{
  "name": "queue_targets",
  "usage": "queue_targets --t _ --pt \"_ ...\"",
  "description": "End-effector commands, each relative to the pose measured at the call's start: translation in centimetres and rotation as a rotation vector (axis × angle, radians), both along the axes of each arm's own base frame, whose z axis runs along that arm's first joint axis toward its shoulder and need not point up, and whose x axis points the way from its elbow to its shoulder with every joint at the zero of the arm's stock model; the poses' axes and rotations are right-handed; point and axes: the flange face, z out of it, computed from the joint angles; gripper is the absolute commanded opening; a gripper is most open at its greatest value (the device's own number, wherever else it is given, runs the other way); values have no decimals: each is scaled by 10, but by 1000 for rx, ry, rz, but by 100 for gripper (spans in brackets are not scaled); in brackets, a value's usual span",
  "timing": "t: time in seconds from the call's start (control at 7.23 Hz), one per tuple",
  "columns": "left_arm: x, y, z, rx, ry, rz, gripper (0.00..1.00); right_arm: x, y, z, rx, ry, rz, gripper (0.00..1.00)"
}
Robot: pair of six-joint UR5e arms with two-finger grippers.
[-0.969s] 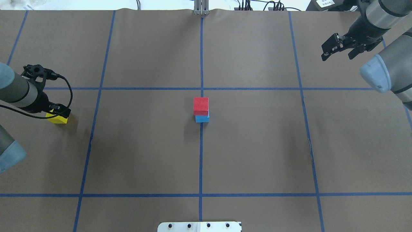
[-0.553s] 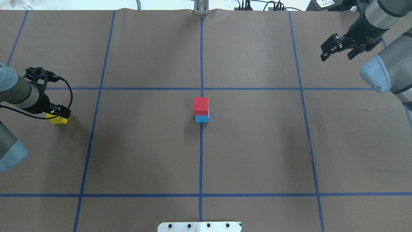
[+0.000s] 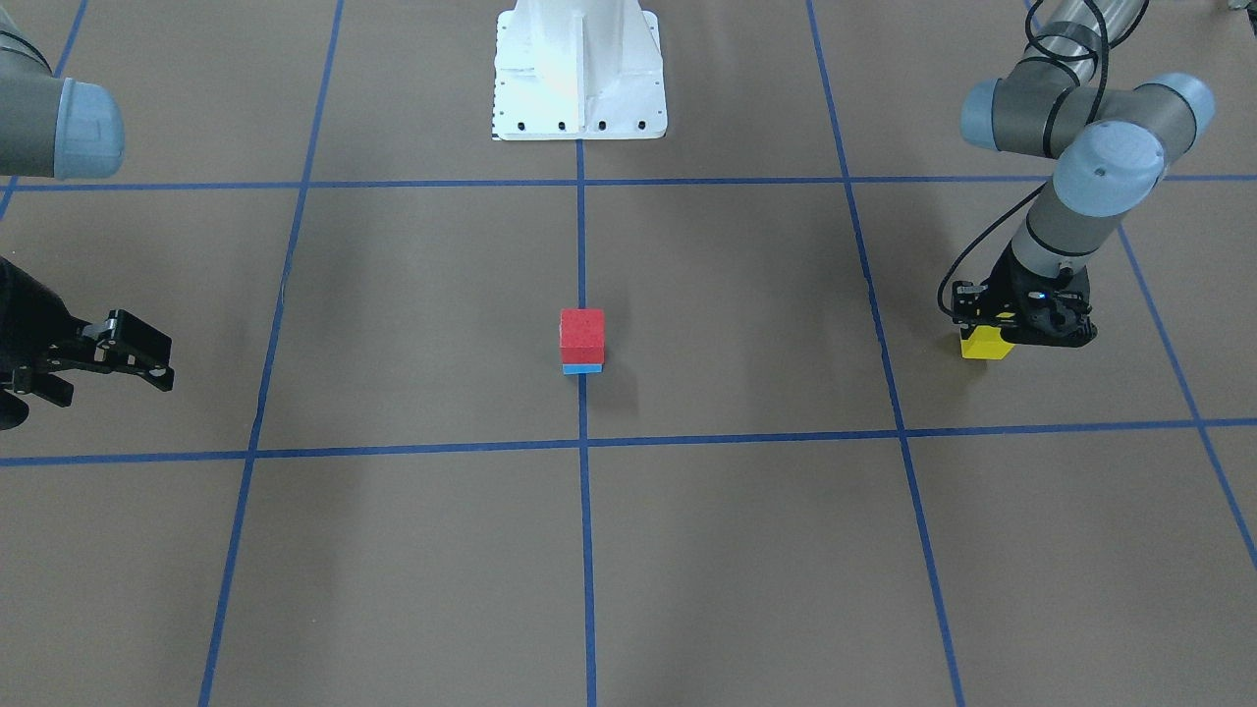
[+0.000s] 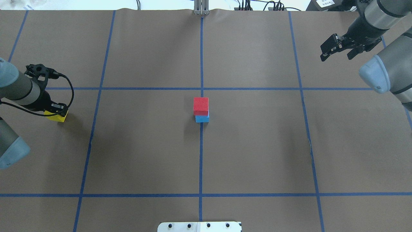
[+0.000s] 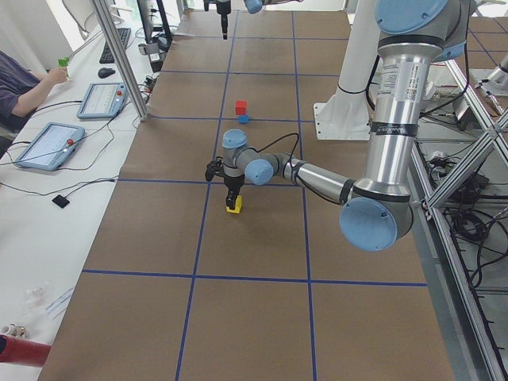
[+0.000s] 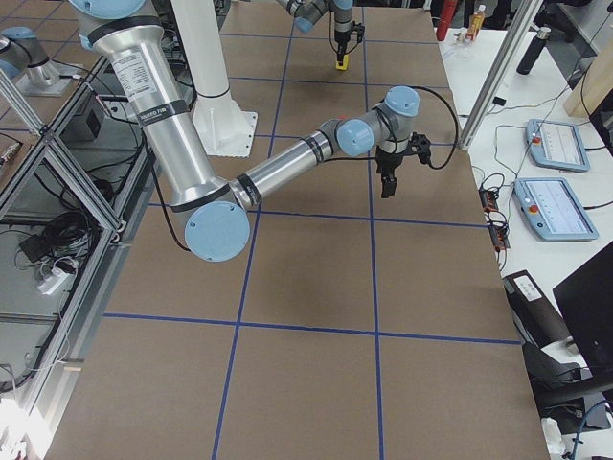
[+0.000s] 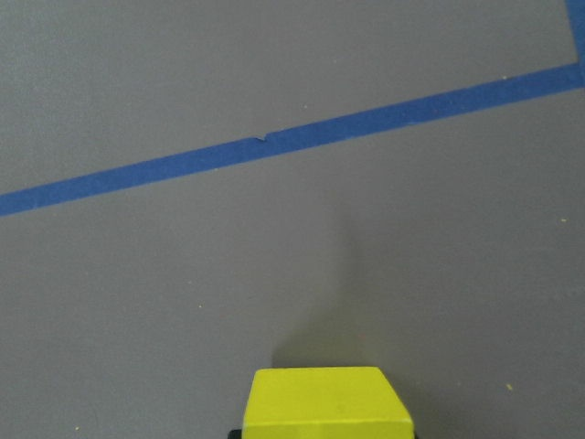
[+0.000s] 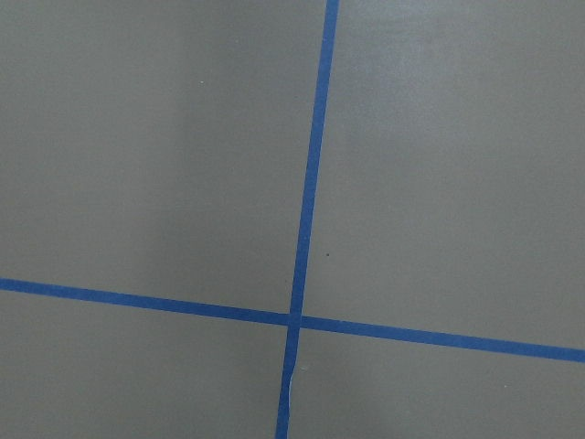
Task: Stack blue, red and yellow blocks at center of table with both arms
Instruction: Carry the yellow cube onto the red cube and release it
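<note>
The small yellow cube-shaped block (image 4: 59, 118) is near the left edge of the brown paper-covered table (image 4: 145, 154), well apart from the centre. It sits directly under the left gripper (image 4: 57, 111), whose fingers pinch its upper part. On the central tape line, the red block (image 4: 201, 105) rests on the blue block (image 4: 202, 119). The right gripper (image 4: 336, 56) hangs spread and empty at the far right.

The left hand (image 4: 57, 111) grips the yellow block (image 4: 58, 118); the red block (image 4: 201, 105) mostly hides the blue block (image 4: 202, 119).
</note>
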Motion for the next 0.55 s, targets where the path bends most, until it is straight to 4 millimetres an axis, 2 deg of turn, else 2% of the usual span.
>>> queue_targets --t 0.0,0.14,0.28,0.42 --pt "-19 -27 -138 -99 -28 -37 0 1 0 0 -2 -2 0 100" --pt "-7 -43 -224 -107 -28 -36 0 0 0 2 -1 -1 -5 100" --pt "10 -50 -289 -138 3 -21 0 1 0 6 -1 3 -9 100" --pt "32 -58 -332 -175 48 -26 0 1 1 6 0 5 -8 100"
